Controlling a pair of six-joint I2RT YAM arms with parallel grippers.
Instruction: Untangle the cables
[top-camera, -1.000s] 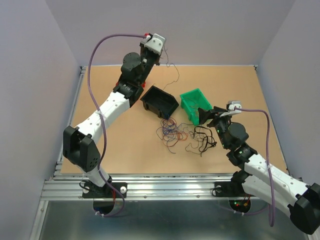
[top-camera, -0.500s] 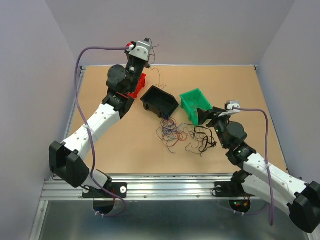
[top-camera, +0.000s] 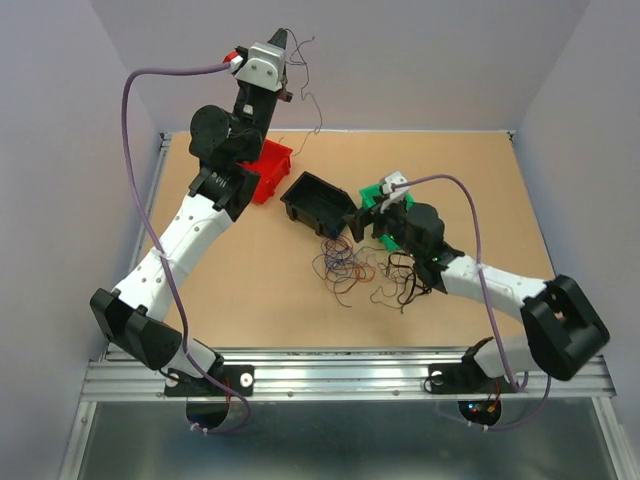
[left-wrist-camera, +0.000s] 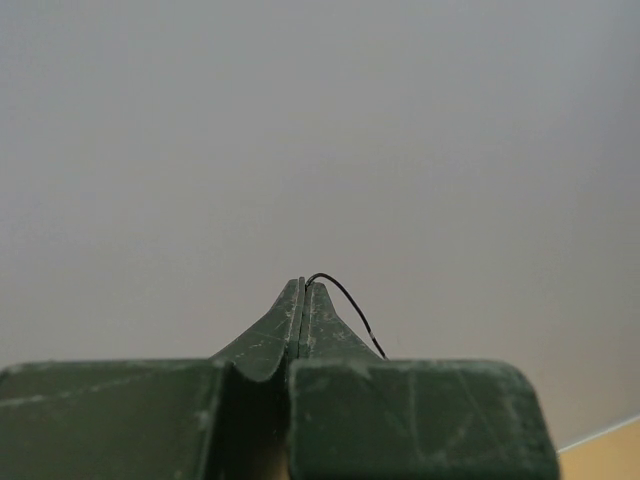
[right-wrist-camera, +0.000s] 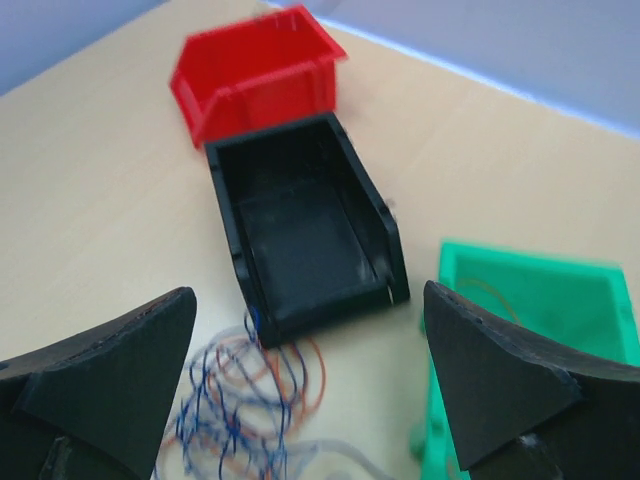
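Observation:
The cables (top-camera: 348, 264) lie as a loose tangle of blue, orange and red wires on the table in front of the black bin, with black strands (top-camera: 405, 280) to their right. My left gripper (top-camera: 283, 40) is raised high at the back, shut on one thin black wire (top-camera: 312, 108) that dangles from it. In the left wrist view the wire (left-wrist-camera: 345, 305) curls out of the pressed-together gripper (left-wrist-camera: 302, 285) tips. My right gripper (top-camera: 362, 224) hovers open above the tangle's far edge. In the right wrist view that gripper (right-wrist-camera: 310, 380) has nothing between its fingers, and the blurred cables (right-wrist-camera: 245, 400) lie below.
Three bins stand behind the tangle: a red bin (top-camera: 268, 170), a black bin (top-camera: 318, 203) and a green bin (top-camera: 375, 192) partly covered by my right arm. The right wrist view shows the red bin (right-wrist-camera: 255, 75), the black bin (right-wrist-camera: 300, 220) and the green bin (right-wrist-camera: 530, 300).
My left arm has risen and swung left, carrying the black wire higher. My right arm has reached left across the green bin toward the tangle, and its jaws have opened wider.

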